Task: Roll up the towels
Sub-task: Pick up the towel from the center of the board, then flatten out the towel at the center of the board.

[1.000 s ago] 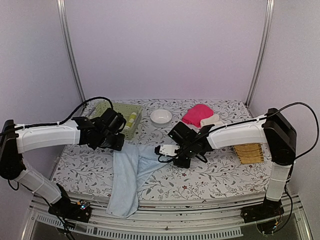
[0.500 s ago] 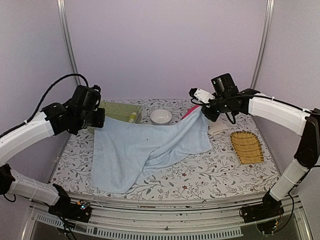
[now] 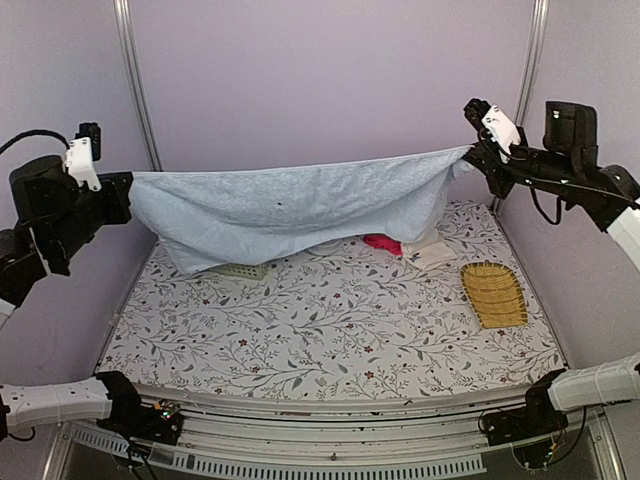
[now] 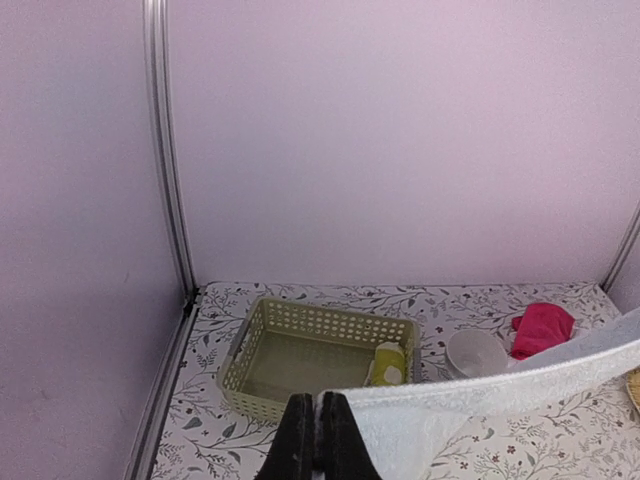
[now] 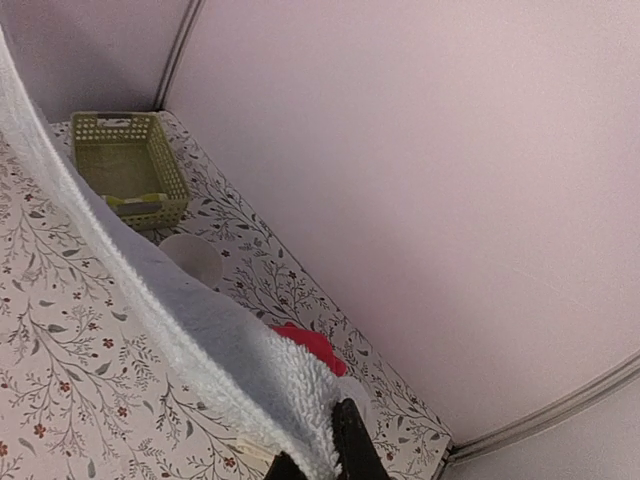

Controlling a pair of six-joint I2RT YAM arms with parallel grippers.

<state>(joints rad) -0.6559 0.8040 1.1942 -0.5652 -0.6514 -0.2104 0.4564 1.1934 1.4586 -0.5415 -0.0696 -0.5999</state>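
Note:
The very large pale blue towel (image 3: 290,205) hangs stretched in the air above the table, sagging in the middle. My left gripper (image 3: 122,192) is shut on its left corner, and the towel (image 4: 470,395) runs off to the right from the left gripper (image 4: 318,415). My right gripper (image 3: 476,156) is shut on the right corner, high at the back right. In the right wrist view the fluffy towel (image 5: 150,290) ends between the fingers of the right gripper (image 5: 322,455). A pink towel (image 3: 382,243) and a cream-white towel (image 3: 433,256) lie under it. A yellow-green towel (image 4: 388,362) lies rolled in the basket.
A pale green plastic basket (image 4: 262,345) sits at the back left, mostly behind the towel in the top view. A white bowl (image 4: 476,352) stands beside it. A yellow woven tray (image 3: 494,294) lies at the right. Metal posts (image 3: 140,100) rise at the back corners.
Both arms have risen and spread apart, lifting the blue towel from the table, where it hung over the front edge, into a taut span in the air.

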